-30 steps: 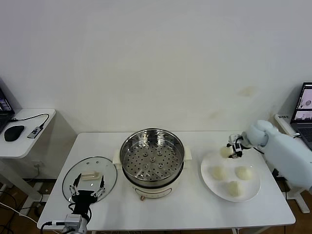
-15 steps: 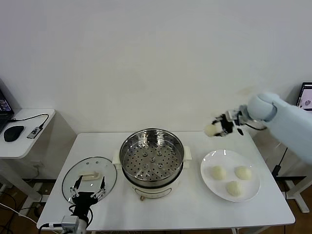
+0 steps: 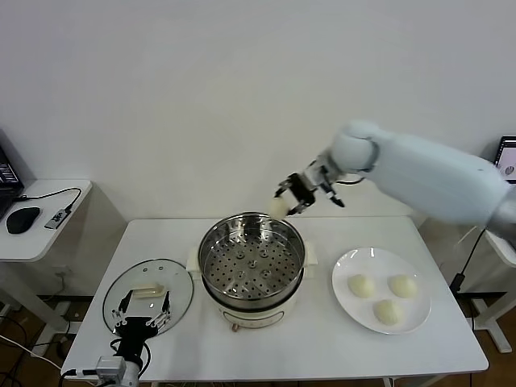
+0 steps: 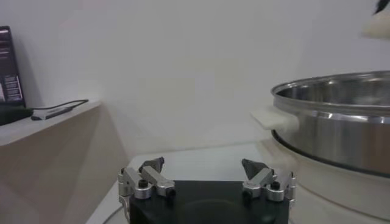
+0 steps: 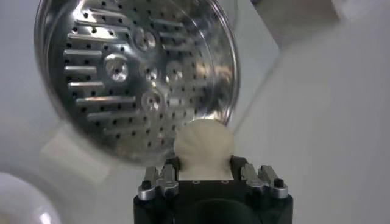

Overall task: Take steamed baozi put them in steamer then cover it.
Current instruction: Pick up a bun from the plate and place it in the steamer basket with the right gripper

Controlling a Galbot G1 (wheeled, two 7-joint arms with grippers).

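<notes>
My right gripper (image 3: 288, 201) is shut on one cream-white baozi (image 3: 279, 208) and holds it in the air at the far right rim of the steamer (image 3: 251, 266). In the right wrist view the baozi (image 5: 203, 146) sits between the fingers, with the perforated steamer tray (image 5: 131, 73) below it. Three more baozi (image 3: 360, 285) (image 3: 402, 285) (image 3: 388, 311) lie on the white plate (image 3: 347, 302) at the right. The glass cover (image 3: 147, 293) lies flat on the table left of the steamer. My left gripper (image 3: 143, 313) is open and empty, low at the cover's near edge.
A side desk (image 3: 36, 234) with a mouse and cable stands at the far left. A laptop screen (image 3: 507, 157) shows at the right edge. The steamer's side and handle (image 4: 277, 119) fill the left wrist view's side.
My right gripper lifted a baozi off the plate and carried it left to the steamer's far rim. The left arm has barely moved.
</notes>
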